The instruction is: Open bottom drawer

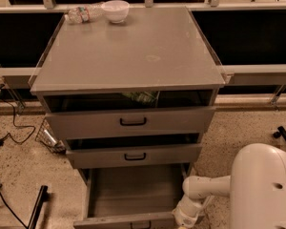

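At the foot of the cabinet (128,51), bottom drawer (133,192) pulled far out; gripper (183,222) low by its right front corner, grip impossible to tell. Pull straight outward, slowly, easing off near full travel.

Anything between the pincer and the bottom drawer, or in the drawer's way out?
Nothing visible. The pincer sits at the front right corner of the bottom drawer, already pulled well out; what lies ahead is out of frame.

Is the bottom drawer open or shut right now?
Open: the bottom drawer is pulled far out, its grey inside showing. The gripper is low beside its front corner.
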{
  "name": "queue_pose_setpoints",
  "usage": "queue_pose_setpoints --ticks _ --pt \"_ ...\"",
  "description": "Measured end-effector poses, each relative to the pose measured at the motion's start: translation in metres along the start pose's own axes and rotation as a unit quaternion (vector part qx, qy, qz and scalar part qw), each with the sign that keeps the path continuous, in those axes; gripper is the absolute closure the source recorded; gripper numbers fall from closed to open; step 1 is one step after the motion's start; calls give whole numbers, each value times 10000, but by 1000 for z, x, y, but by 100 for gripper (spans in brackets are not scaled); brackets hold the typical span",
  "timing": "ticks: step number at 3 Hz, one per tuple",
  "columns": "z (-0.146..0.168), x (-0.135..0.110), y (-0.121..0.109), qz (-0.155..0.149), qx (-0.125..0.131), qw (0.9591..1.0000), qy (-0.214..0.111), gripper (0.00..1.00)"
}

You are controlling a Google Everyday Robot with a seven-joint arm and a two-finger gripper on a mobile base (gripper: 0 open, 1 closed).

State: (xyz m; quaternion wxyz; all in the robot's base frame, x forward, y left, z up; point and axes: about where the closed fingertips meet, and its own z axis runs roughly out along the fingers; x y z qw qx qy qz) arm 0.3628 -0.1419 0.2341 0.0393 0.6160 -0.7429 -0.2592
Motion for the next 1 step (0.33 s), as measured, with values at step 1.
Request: queue_pose_setpoints --ticks 1 --pt "0 0 0 0 0 10000 0 0"
